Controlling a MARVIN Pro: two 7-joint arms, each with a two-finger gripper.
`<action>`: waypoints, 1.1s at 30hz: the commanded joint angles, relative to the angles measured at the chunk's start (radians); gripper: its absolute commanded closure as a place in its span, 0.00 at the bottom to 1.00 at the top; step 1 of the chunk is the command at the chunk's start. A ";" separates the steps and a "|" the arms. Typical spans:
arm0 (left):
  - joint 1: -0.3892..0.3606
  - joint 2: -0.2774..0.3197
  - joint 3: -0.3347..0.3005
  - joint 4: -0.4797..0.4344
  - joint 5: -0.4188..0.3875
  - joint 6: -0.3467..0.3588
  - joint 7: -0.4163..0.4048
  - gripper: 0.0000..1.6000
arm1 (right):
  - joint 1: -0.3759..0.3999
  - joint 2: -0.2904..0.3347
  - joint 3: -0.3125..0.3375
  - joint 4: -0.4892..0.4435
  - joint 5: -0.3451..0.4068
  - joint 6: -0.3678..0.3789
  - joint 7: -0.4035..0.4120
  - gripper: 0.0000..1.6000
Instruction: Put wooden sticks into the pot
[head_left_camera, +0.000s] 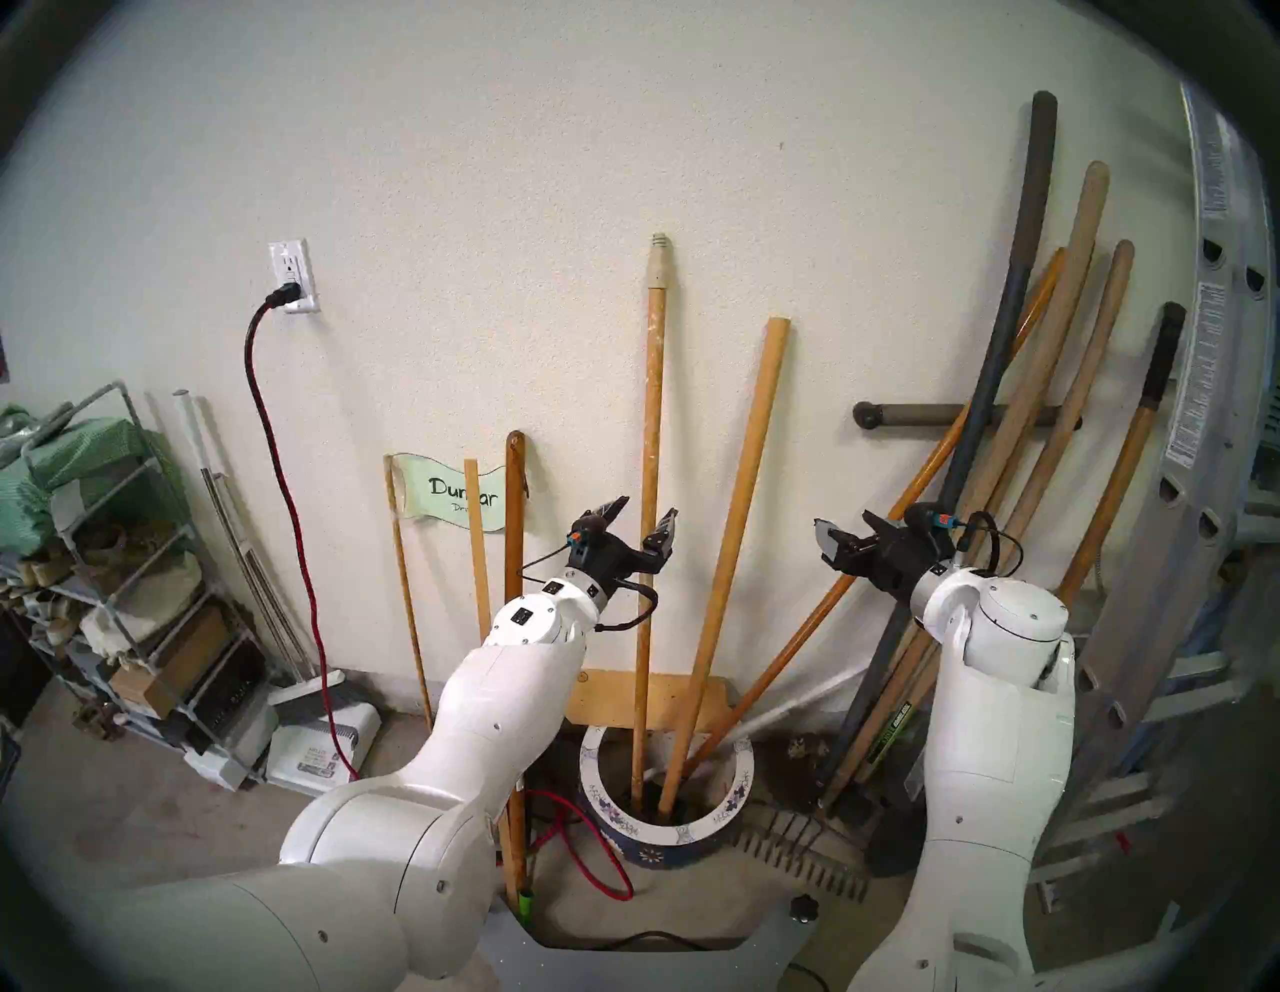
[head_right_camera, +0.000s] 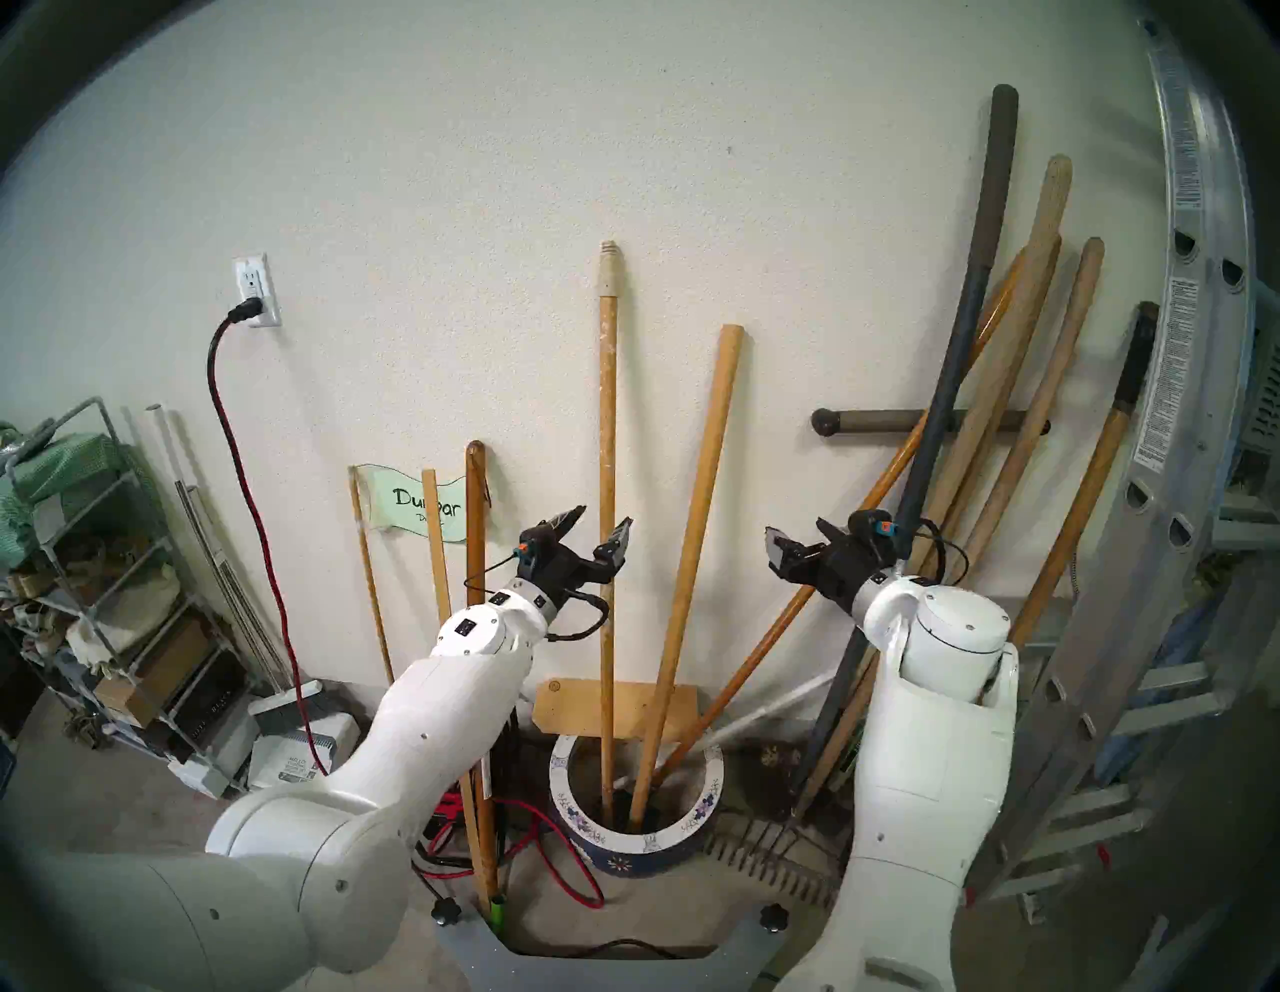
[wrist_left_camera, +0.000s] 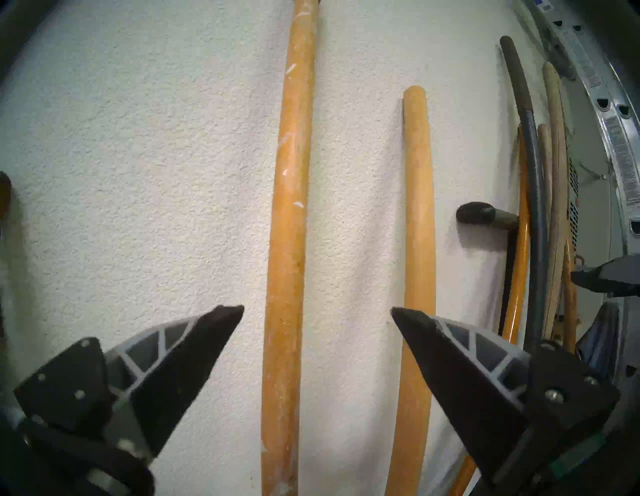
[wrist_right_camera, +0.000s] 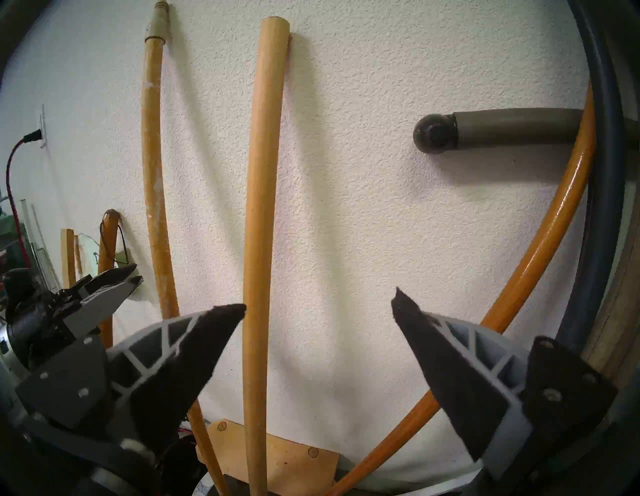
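A garage: ladder (head_left_camera: 1177, 429), long-handled garden tools (head_left_camera: 1039, 388), cluttered shelf rack (head_left_camera: 118, 554).

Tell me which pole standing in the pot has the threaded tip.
The paint-flecked pole, the taller, near-upright one beside the left gripper. The plain pole to its right ends flat and leans.

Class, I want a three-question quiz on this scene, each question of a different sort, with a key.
1. True or false: the left gripper grips the paint-flecked stick.
2. Where do the lower ends of the paint-flecked stick and the plain stick stand? A) on the floor B) inside the pot C) on the shelf
3. Fill in: the right gripper's jaws are ____.

Key: 1 false, its jaws stand open. 2 B. 3 open.
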 joint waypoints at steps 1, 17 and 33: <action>0.080 -0.012 -0.010 -0.101 -0.019 -0.008 -0.002 0.00 | 0.001 0.000 0.000 -0.002 0.000 0.000 0.000 0.00; 0.254 -0.018 -0.029 -0.359 -0.047 0.004 -0.001 0.00 | 0.001 0.000 0.000 -0.002 0.000 0.000 0.000 0.00; 0.456 0.046 0.022 -0.478 -0.076 0.064 0.073 0.00 | 0.001 0.000 0.000 -0.002 0.000 0.000 0.000 0.00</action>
